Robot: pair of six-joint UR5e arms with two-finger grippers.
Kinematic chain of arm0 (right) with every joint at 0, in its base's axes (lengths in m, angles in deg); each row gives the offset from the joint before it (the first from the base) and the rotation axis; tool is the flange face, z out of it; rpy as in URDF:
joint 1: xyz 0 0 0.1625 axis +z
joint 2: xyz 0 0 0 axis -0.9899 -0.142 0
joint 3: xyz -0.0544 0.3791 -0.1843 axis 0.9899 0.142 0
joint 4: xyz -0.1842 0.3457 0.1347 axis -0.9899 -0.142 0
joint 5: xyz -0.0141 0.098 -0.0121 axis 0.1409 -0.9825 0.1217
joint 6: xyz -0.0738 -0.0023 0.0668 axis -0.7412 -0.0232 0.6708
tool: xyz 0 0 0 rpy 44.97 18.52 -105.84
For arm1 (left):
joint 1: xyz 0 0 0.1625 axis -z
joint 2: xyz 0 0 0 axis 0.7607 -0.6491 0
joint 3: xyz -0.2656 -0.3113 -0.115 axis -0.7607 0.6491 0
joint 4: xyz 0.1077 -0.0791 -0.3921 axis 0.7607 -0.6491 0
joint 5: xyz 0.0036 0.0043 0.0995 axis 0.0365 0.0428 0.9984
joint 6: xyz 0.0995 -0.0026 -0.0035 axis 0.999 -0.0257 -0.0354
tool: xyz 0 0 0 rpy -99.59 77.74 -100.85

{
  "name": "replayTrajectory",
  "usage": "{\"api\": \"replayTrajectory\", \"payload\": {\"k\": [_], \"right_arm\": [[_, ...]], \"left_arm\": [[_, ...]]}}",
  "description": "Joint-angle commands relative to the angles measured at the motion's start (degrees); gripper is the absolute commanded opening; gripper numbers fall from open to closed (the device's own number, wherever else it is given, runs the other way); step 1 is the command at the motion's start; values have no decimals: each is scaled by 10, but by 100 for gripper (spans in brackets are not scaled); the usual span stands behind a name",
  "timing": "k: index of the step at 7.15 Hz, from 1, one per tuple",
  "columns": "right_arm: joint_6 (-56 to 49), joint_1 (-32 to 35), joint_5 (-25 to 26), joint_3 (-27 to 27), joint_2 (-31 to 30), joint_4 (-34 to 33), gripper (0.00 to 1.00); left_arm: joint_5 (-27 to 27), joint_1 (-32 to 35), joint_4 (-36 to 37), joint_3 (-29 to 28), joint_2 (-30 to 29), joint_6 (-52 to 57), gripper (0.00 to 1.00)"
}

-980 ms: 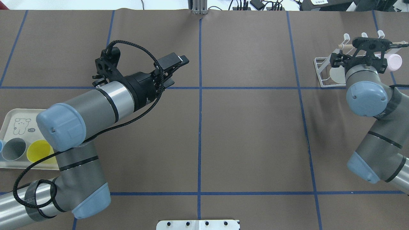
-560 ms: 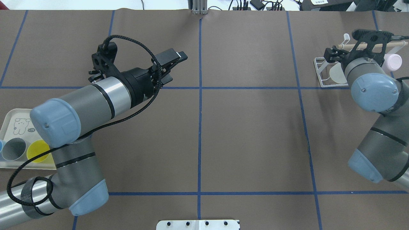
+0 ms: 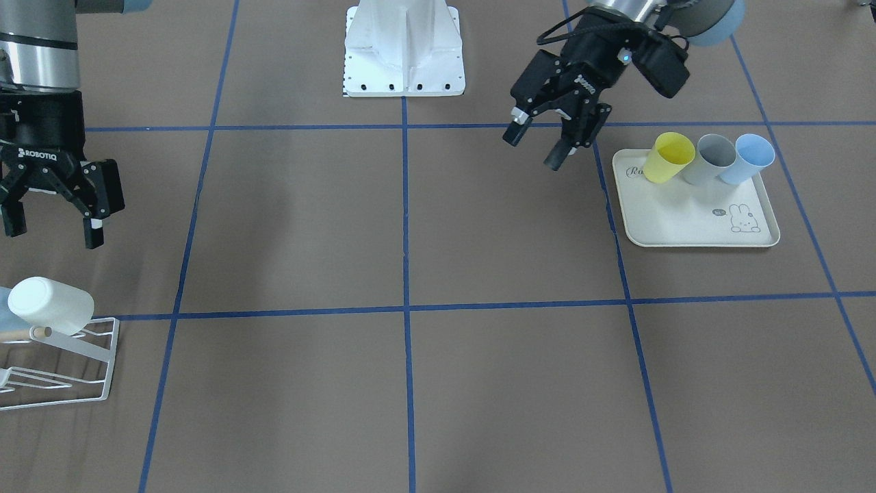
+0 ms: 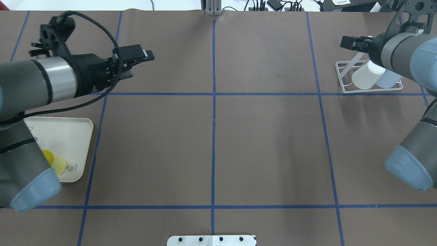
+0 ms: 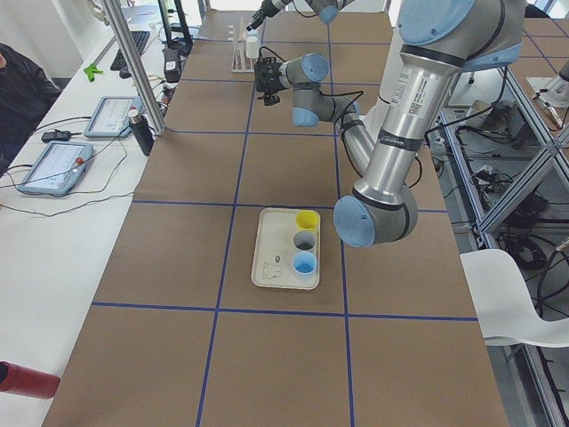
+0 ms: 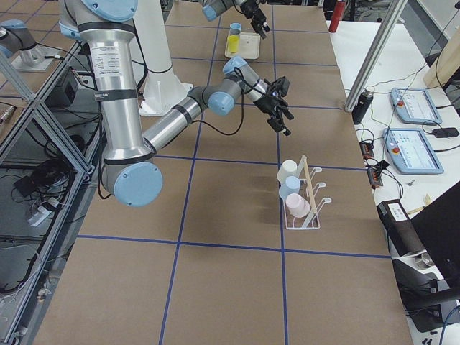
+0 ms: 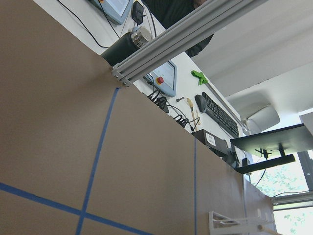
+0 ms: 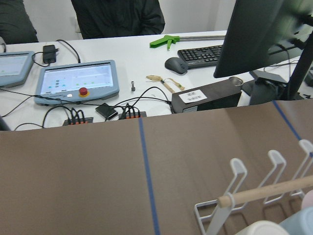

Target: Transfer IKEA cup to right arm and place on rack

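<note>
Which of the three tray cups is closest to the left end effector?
The yellow cup, at the row's end facing the left end effector; the grey cup and blue cup stand beyond it.

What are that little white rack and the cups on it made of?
The rack looks like thin metal wire with a smooth white coating, judging by its slender bent loops. Its cross rod looks like bare wood, pale tan and unpainted. The cups seem to be matte plastic, with even, dull pastel surfaces. That is only going by looks.

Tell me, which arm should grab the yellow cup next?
Left. The left gripper, open, hangs nearer to the tray with the yellow cup; the right gripper is far off, near the rack.
</note>
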Motion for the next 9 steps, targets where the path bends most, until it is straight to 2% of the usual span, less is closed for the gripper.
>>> {"api": "replayTrajectory", "payload": {"k": [1, 2, 3, 5, 7, 8, 9], "right_arm": [[28, 6, -111, -5, 69, -20, 100], [39, 9, -171, -6, 94, -21, 100], [64, 9, -196, -7, 108, -20, 100], [105, 7, -239, -3, 135, -15, 100], [136, -2, -251, -3, 140, -9, 100], [137, -9, -250, -3, 140, -6, 100], [138, -13, -249, 0, 140, 4, 100]], "left_arm": [[-153, 103, 5, 28, 129, 170, 100], [-234, 153, 5, 26, 184, 268, 100], [-269, 184, 6, 17, 237, 335, 100], [-290, 187, 19, -8, 321, 466, 100], [-298, 197, 105, -30, 338, 621, 100], [-298, 218, 114, -44, 353, 687, 100], [-297, 232, 112, -85, 352, 742, 100]]}}
